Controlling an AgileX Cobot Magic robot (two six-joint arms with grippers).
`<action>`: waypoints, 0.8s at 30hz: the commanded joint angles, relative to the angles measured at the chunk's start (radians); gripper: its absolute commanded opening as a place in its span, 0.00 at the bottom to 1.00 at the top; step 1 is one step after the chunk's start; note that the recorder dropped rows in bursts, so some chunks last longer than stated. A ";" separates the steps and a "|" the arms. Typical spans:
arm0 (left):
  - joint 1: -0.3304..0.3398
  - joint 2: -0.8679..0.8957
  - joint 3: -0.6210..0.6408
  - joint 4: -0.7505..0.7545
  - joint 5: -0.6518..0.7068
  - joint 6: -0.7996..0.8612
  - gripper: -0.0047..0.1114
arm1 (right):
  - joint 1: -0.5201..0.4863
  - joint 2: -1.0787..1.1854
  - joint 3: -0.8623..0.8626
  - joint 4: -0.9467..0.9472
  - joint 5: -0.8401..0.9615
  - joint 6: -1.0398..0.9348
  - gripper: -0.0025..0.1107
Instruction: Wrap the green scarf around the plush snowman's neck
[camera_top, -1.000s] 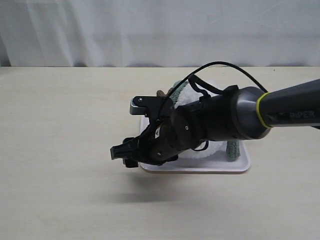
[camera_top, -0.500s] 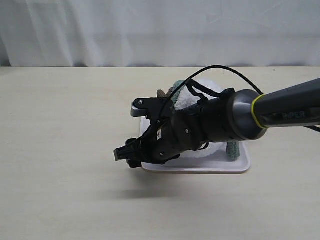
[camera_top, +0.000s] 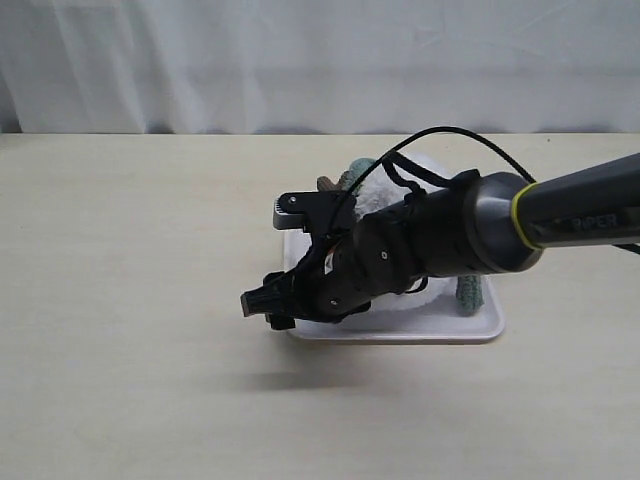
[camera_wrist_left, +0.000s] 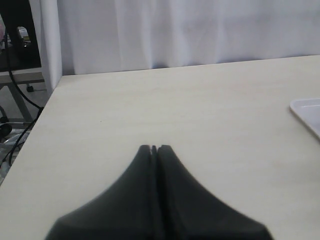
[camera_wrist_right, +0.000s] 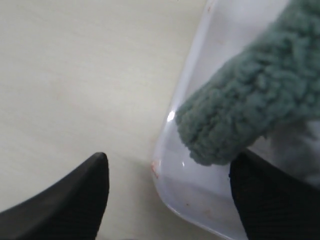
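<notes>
The plush snowman (camera_top: 378, 196) lies in a white tray (camera_top: 450, 335), mostly hidden behind my right arm; only white fluff and a brown twig arm (camera_top: 326, 184) show. Bits of the green scarf (camera_top: 466, 296) peek out at the tray's right side and behind the snowman. My right gripper (camera_top: 262, 305) hovers over the tray's front-left corner. In the right wrist view it (camera_wrist_right: 170, 170) is open, and a rounded scarf end (camera_wrist_right: 240, 110) lies inside the tray (camera_wrist_right: 200, 200) just ahead of the fingers, not between them. My left gripper (camera_wrist_left: 155, 148) is shut and holds nothing.
Pale wooden tabletop (camera_top: 130, 260) stretches left and in front of the tray. A white curtain (camera_top: 300, 60) hangs behind the table. In the left wrist view a corner of the tray (camera_wrist_left: 307, 112) shows, and the table edge (camera_wrist_left: 35, 130) drops off toward cables.
My right arm has drawn back to the right, bringing the open gripper from left of the tray to over its front-left corner. The snowman and scarf have shifted slightly right and back with the tray.
</notes>
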 joint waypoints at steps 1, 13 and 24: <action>0.004 -0.003 0.003 -0.002 -0.011 -0.006 0.04 | -0.007 -0.032 0.005 -0.038 -0.005 0.002 0.59; 0.004 -0.003 0.003 -0.002 -0.011 -0.006 0.04 | -0.005 -0.056 0.005 -0.052 -0.026 0.026 0.57; 0.004 -0.003 0.003 -0.002 -0.011 -0.006 0.04 | -0.007 -0.004 0.005 -0.056 -0.074 0.113 0.57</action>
